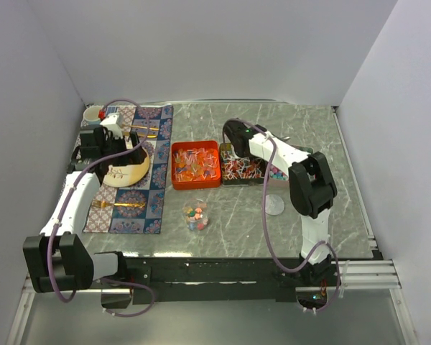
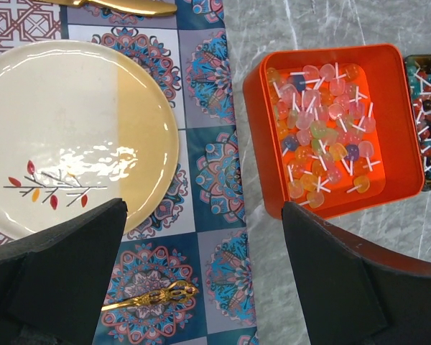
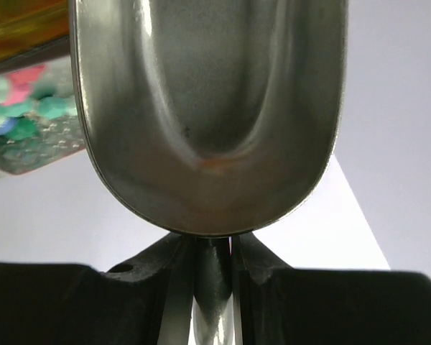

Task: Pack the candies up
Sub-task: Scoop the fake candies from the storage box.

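Near frame centre, light, rolling candies (image 1: 196, 164) suit scooping, so the right tool (image 3: 212, 248) pinches a scoop (image 3: 208, 108) handle, left tool (image 2: 201, 231) spread.

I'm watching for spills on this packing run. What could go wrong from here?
The scoop, clamped by its thin handle in the right gripper, has a broad mouth and the clear cup is small, so candies may spill beside it. The left gripper hangs open over the placemat, not steadying that cup, which could tip.
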Action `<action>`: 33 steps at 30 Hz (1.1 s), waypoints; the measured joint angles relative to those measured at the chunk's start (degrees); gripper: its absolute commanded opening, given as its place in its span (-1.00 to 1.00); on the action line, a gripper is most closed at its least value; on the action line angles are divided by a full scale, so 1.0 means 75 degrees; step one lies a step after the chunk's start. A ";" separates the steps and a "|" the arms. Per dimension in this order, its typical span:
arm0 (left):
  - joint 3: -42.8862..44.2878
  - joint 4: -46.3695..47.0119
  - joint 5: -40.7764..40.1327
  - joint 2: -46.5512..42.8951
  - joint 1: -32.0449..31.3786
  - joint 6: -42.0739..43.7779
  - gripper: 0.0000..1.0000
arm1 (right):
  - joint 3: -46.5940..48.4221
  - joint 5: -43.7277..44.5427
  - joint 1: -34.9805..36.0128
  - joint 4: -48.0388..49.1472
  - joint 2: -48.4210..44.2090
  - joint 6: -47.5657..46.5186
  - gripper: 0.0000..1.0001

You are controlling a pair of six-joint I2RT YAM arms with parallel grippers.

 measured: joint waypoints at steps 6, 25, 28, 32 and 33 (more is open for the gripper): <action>-0.0032 0.0029 -0.0038 -0.0026 0.0050 -0.0050 0.93 | -0.0353 0.0356 -0.0087 0.1279 -0.0055 -0.0901 -1.00; -0.0131 0.0160 -0.0079 -0.0029 0.0216 -0.0239 0.93 | -0.2626 -0.0845 -0.0119 0.3800 -0.1507 -0.2952 -1.00; -0.0134 0.0172 -0.0099 -0.0032 0.0224 -0.0254 0.93 | -0.2632 -0.1067 -0.0119 0.3794 -0.1673 -0.2993 -1.00; -0.0137 0.0189 -0.0099 -0.0032 0.0230 -0.0294 0.93 | -0.2623 -0.1116 -0.0117 0.3858 -0.1670 -0.3022 -1.00; -0.0140 0.0189 -0.0099 -0.0032 0.0233 -0.0309 0.93 | -0.2640 -0.1096 -0.0117 0.3978 -0.1670 -0.3066 -1.00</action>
